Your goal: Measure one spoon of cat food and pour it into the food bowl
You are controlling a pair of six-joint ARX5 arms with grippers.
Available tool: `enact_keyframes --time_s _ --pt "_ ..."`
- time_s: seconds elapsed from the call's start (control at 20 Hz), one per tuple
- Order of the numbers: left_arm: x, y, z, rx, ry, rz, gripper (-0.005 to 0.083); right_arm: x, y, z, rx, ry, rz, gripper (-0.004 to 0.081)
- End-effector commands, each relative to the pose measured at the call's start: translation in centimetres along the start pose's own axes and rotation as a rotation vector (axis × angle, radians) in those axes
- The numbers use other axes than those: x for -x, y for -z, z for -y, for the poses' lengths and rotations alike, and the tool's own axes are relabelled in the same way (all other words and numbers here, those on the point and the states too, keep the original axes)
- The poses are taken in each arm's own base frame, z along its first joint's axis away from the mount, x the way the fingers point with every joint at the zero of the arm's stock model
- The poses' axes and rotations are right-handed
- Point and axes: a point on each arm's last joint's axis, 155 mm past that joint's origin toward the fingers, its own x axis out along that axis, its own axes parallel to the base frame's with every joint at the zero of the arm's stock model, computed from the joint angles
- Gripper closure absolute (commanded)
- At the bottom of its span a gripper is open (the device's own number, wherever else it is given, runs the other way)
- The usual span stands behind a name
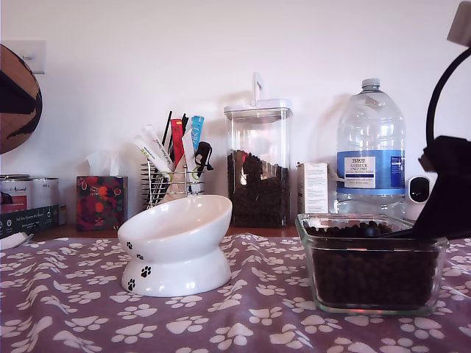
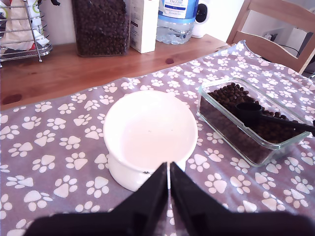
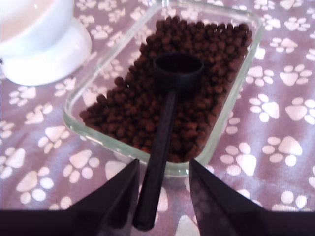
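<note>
The white food bowl (image 1: 176, 246) (image 2: 147, 132) with black paw prints stands empty on the paw-print cloth. At the exterior view's right a clear glass dish (image 1: 372, 305) (image 3: 216, 135) is full of brown cat food (image 1: 372, 272) (image 3: 128, 108). The black spoon (image 3: 170, 98) (image 2: 248, 112) (image 1: 369, 231) lies cup-up on the kibble, its handle out over the dish rim. My second gripper (image 3: 163, 164) (image 1: 430, 224) is open, a finger on each side of the handle's end. My first gripper (image 2: 169, 171) is shut and holds nothing, hovering by the bowl's near rim.
Along the back stand a tall clear canister of kibble (image 1: 257, 176), a large water bottle (image 1: 370, 147), a white carton (image 1: 315, 187), a wire rack of pens and tubes (image 1: 173, 173) and a tissue box (image 1: 101, 202). A wooden chair (image 2: 275, 29) is beyond the dish.
</note>
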Motion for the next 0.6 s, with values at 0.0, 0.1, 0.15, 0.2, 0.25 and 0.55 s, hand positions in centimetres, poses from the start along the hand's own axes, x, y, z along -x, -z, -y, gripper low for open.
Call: enact_keyframes --time_s 0.0,0.1,0.15,0.2,0.25,0.55 --pt "-0.09 0.05 0.02 -0.001 0.002 0.000 0.0794 -0.31 0.92 0.20 -0.002 0.009 -0.014 0.0543" --pt "-0.09 0.05 0.02 -0.001 0.002 0.000 0.0794 -0.37 0.59 0.18 -0.010 0.010 -0.001 0.0600" --pt "-0.09 0.05 0.02 -0.001 0.002 0.000 0.0794 -0.39 0.40 0.21 -0.013 0.013 0.007 0.0629" --pt "-0.09 0.05 0.02 -0.001 0.002 0.000 0.0794 -0.39 0.24 0.29 -0.014 0.018 0.014 0.0650" --pt "-0.09 0.06 0.02 -0.001 0.002 -0.001 0.0794 -0.39 0.13 0.26 -0.016 0.016 0.018 0.0668" --pt "-0.09 0.05 0.02 -0.001 0.002 0.000 0.0794 -0.38 0.11 0.24 -0.016 0.016 0.018 0.0783"
